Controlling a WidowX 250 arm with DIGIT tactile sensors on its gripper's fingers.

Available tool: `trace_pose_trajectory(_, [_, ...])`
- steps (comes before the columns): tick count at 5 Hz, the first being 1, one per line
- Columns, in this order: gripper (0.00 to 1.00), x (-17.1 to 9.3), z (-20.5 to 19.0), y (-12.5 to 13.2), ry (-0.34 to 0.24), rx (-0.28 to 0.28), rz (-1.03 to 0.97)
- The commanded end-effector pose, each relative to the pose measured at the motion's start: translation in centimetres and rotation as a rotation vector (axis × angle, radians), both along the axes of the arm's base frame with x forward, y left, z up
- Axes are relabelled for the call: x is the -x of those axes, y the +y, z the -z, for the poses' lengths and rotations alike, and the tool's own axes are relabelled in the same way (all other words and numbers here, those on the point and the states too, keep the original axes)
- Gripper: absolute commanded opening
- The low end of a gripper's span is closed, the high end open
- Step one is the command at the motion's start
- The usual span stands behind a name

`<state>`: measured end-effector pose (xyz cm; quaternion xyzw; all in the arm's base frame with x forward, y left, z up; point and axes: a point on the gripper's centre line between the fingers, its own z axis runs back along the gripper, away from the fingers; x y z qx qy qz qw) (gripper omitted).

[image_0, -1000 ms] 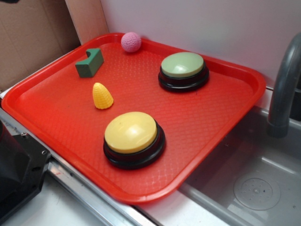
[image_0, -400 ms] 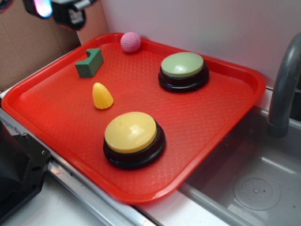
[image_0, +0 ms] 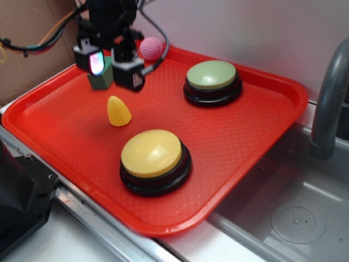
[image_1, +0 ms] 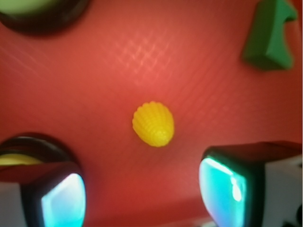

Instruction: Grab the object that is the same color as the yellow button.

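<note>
Red tray (image_0: 262,136), yellow corn (image_0: 119,111), pincer (image_0: 113,67) above

On the red tray (image_0: 262,142) the gripper (image_0: 112,68) hangs above the far left part, its jaws spread apart, one glowing pad in front of the green notched block (image_0: 100,82) and nothing between them. The toy corn (image_0: 118,111) lies free on the tray just in front of the gripper, with the yellow button (image_0: 155,161) nearer the front edge. The pale green button (image_0: 212,82) sits toward the back right, and the pink ball (image_0: 152,48) rests against the far rim, beside the arm's cables
</note>
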<state>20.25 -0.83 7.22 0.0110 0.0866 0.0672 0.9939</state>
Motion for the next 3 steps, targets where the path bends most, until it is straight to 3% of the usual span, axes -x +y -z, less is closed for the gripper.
trace_pose_trajectory(1, [1.0, -0.9, 3.8, 0.7, -0.169, -0.009, 0.055])
trace_pose_trajectory(2, [1.0, -0.8, 5.4, 0.7, -0.149, -0.024, 0.081])
trace_pose_trajectory(3, [0.0, -0.4, 5.6, 0.9, -0.192, -0.022, 0.044])
